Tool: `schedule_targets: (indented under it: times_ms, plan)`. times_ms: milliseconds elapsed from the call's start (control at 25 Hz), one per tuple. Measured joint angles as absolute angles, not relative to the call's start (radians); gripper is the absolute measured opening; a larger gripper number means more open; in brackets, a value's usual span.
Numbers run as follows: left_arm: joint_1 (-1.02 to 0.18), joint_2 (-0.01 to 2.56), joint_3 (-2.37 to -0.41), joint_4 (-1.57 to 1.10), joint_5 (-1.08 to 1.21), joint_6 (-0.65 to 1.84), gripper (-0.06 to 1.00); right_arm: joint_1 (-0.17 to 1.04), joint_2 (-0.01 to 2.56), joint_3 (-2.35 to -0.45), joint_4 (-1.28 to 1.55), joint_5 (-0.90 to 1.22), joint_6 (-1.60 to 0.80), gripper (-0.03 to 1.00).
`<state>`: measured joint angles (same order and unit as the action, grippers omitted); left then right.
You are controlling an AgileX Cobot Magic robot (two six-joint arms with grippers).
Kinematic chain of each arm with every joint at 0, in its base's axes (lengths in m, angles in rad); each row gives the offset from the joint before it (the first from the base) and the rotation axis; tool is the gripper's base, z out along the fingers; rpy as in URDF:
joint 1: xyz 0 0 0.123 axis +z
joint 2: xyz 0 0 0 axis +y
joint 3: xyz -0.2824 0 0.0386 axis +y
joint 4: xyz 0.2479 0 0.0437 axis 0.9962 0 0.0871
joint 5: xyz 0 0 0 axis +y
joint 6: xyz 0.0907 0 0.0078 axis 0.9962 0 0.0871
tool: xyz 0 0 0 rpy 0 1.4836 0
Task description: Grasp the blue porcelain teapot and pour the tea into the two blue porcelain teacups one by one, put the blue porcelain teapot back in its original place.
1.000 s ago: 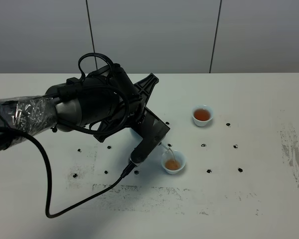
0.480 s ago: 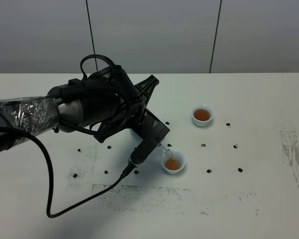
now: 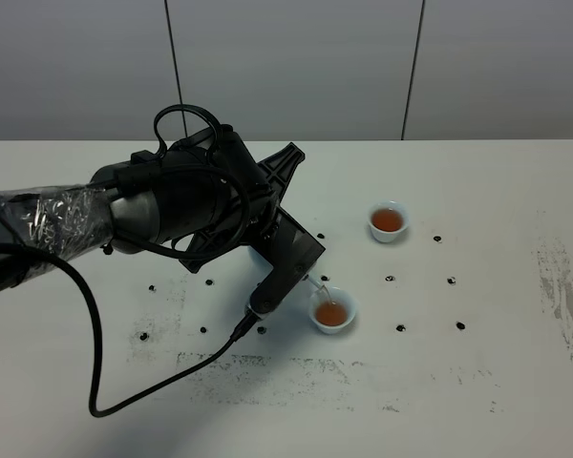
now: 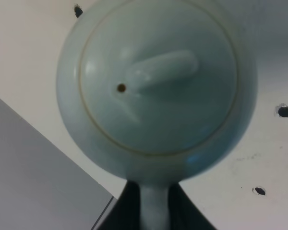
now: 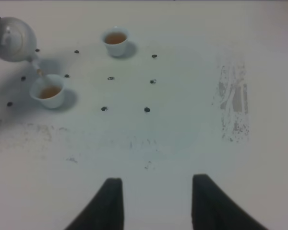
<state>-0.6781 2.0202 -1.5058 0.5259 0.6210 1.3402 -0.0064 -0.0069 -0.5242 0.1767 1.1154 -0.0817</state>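
Note:
The blue porcelain teapot (image 4: 156, 86) fills the left wrist view, and my left gripper (image 4: 152, 213) is shut on its loop handle. The teapot (image 5: 12, 38) is tilted, spout down, over the near teacup (image 3: 332, 312). A thin stream of reddish-brown tea (image 3: 323, 296) runs from the spout into that cup, which holds tea. In the exterior view my left arm (image 3: 201, 205) hides most of the pot. The far teacup (image 3: 388, 221) stands apart to the right and holds tea. My right gripper (image 5: 158, 201) is open and empty, well back from both cups (image 5: 49, 91) (image 5: 116, 40).
Small black dots (image 3: 399, 327) are scattered on the white table (image 3: 477, 382) around the cups. A black cable (image 3: 95, 382) loops over the table at the front left. A grey scuffed patch (image 3: 563, 296) marks the right side.
My left arm shifted very slightly a second ago. The teapot stays tilted over the near cup and tea keeps running into it.

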Motion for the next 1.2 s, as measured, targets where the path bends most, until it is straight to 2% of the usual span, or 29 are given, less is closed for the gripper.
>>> schedule_targets:
  times_ms: [1200]
  plan:
    - [-0.680, 2.020, -1.506, 0.567, 0.616, 1.344, 0.04, -0.006, -0.007, -0.524, 0.177, 1.115, -0.082, 0.33]
